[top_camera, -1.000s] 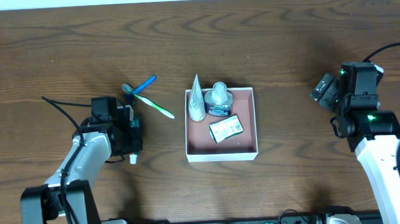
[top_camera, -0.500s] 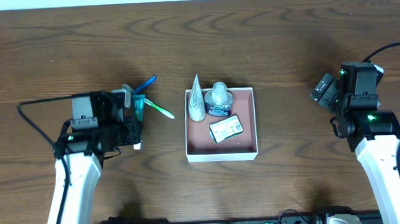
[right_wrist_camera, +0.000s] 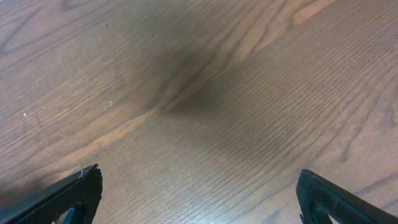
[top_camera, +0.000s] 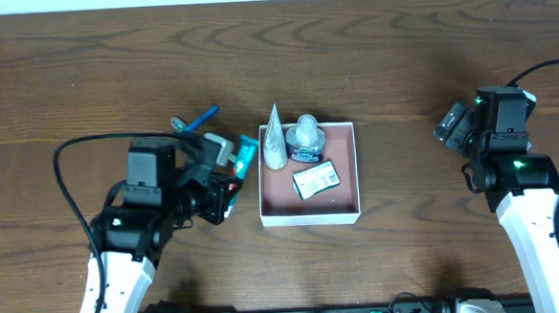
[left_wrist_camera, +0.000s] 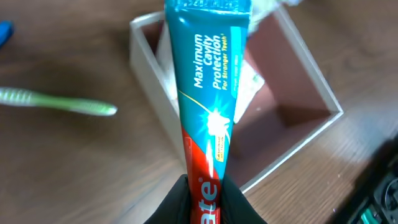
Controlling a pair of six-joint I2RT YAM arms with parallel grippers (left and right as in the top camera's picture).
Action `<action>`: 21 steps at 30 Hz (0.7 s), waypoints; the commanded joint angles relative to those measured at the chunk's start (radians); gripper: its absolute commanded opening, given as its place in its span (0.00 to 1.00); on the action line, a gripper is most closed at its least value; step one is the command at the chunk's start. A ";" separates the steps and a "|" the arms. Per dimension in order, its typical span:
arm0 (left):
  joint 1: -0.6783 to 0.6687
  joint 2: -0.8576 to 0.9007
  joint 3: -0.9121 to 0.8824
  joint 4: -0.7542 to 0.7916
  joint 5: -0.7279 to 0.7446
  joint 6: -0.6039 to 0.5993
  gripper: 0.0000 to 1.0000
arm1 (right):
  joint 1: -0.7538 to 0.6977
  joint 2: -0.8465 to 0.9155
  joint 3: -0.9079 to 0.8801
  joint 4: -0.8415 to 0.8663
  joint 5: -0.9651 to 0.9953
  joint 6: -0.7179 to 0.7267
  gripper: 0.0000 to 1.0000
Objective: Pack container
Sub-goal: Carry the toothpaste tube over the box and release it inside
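**Toothpaste heading for the box**

The left gripper (left_wrist_camera: 203, 198) pinches the tube (left_wrist_camera: 208, 93) by its narrow end. The tube's wide end reaches over the left wall of the container (top_camera: 311, 218), which sits mid-table with three items inside. The step in hand looks like placing. The next move calls for carrying the tube over the bare floor, lowering it and letting go. The right gripper (right_wrist_camera: 199, 186) hangs spread over the table (right_wrist_camera: 186, 93), well apart.

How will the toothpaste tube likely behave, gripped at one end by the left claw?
The toothpaste tube probably flexes somewhat: it's a flat tube cantilevered from the left claw. Its glossy skin may slip. Being flat, it likely won't roll in the container.
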 commanded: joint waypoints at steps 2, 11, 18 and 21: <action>-0.051 -0.061 0.016 0.015 -0.070 0.042 0.14 | -0.010 0.003 0.010 0.000 0.018 0.000 0.99; -0.146 -0.128 0.016 0.064 -0.095 0.068 0.15 | -0.010 0.003 0.010 0.000 0.018 0.000 0.99; -0.295 -0.058 0.016 0.228 -0.132 0.069 0.15 | -0.010 0.003 0.010 0.000 0.018 0.000 0.99; -0.356 -0.005 0.016 0.272 -0.187 0.121 0.15 | -0.010 0.003 0.010 0.000 0.018 0.000 0.99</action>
